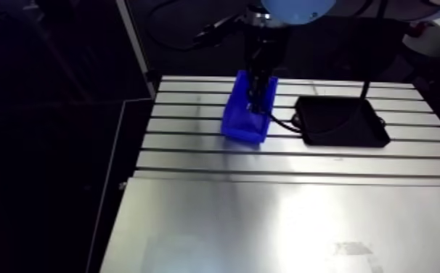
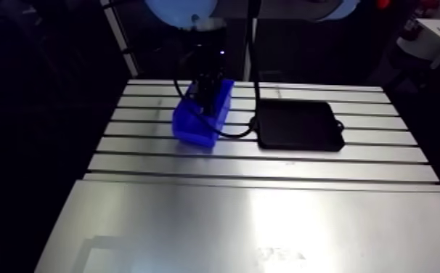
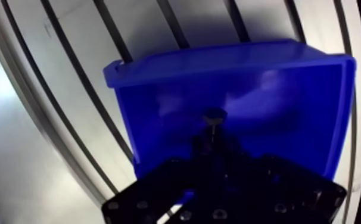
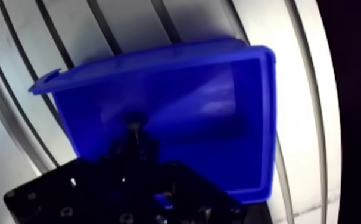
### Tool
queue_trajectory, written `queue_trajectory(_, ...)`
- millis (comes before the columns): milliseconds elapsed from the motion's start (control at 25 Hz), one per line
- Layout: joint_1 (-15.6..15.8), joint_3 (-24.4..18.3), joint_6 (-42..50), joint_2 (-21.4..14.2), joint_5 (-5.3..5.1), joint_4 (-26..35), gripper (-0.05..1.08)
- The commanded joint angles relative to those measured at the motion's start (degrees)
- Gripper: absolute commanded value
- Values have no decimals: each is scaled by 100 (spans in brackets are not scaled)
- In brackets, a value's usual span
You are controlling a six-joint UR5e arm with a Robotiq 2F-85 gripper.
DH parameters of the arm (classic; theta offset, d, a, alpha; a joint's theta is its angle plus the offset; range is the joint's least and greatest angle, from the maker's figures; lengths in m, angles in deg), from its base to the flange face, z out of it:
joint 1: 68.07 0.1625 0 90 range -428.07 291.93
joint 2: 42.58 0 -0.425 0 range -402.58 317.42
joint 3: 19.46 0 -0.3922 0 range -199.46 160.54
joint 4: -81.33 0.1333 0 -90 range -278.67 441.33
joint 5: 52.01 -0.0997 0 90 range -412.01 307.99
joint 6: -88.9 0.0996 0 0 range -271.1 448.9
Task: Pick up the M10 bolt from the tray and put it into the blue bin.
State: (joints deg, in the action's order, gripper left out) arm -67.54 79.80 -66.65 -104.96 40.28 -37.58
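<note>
The gripper (image 3: 214, 149) pinches the bolt (image 3: 214, 118) by its shank. The long axis points downward, head first, over the open blue bin (image 3: 177, 59), clear of the tray (image 1: 339, 120).

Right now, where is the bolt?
In the wrist view the bolt is pinched in the end effector, over the inside of the blue bin. In the arm view that bin sits left of the black tray.

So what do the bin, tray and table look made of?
The blue bin: glossy moulded plastic, judging by soft highlights on its walls. The tray: black, matte, probably plastic; too dark to settle. The table: bare brushed aluminium, reflecting lights between slots.
</note>
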Motion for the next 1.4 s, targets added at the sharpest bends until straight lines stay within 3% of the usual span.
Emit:
queue_trajectory(40,0,133,1,82,12,-305,99)
queue_trajectory(520,-17,133,107,197,12,-331,93)
queue_trajectory(600,-17,124,133,197,12,-331,75)
queue_trajectory(680,-17,107,160,188,12,-331,40)
queue_trajectory(960,-8,98,335,117,12,-322,3)
queue_trajectory(1400,71,-78,344,-533,-23,-234,1)
